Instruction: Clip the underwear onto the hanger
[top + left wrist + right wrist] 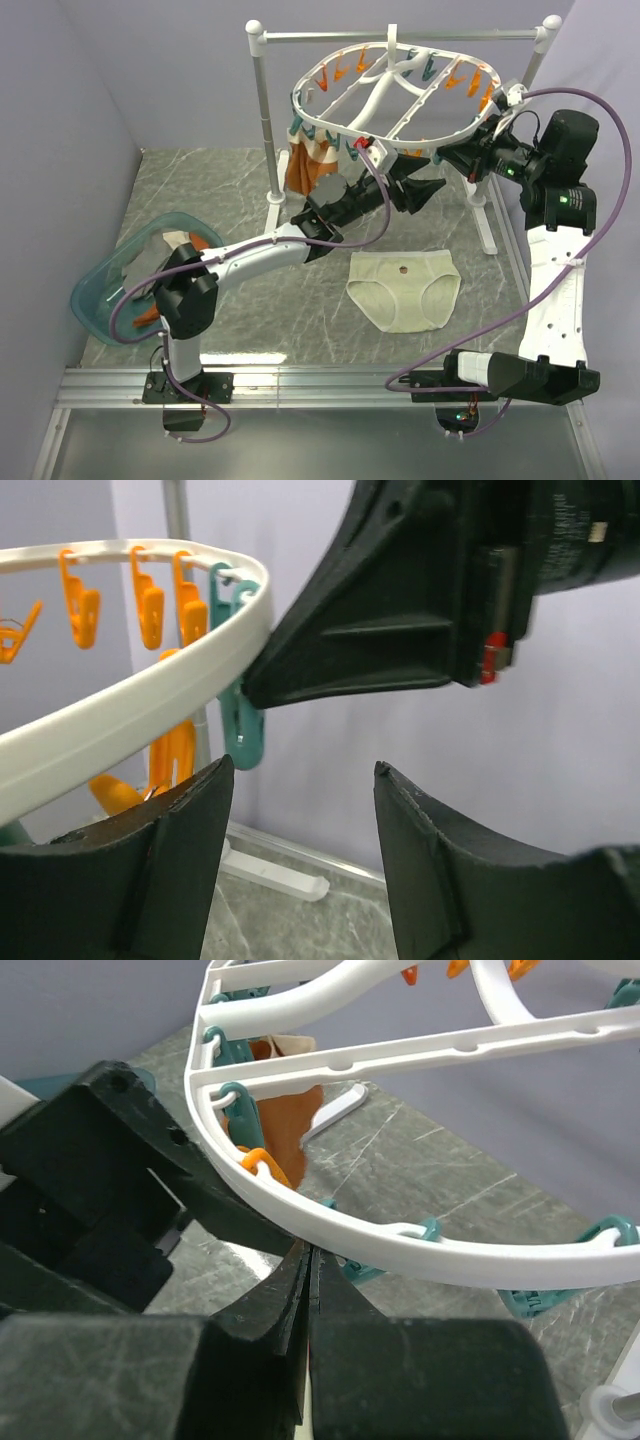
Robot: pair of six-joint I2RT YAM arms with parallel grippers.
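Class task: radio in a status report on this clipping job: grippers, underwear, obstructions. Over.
Left gripper open beside hanger rim; right gripper shut, tip at rim. Underwear flat on table, unheld. Orange-brown garment hangs from hanger, left side.

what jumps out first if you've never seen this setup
The big white oval hanger, ringed with orange and teal clips, hangs at the back of the scene. Below it the pale underwear lies flat on the marbled table, unclipped, and an orange-brown garment hangs from the hanger's left edge.
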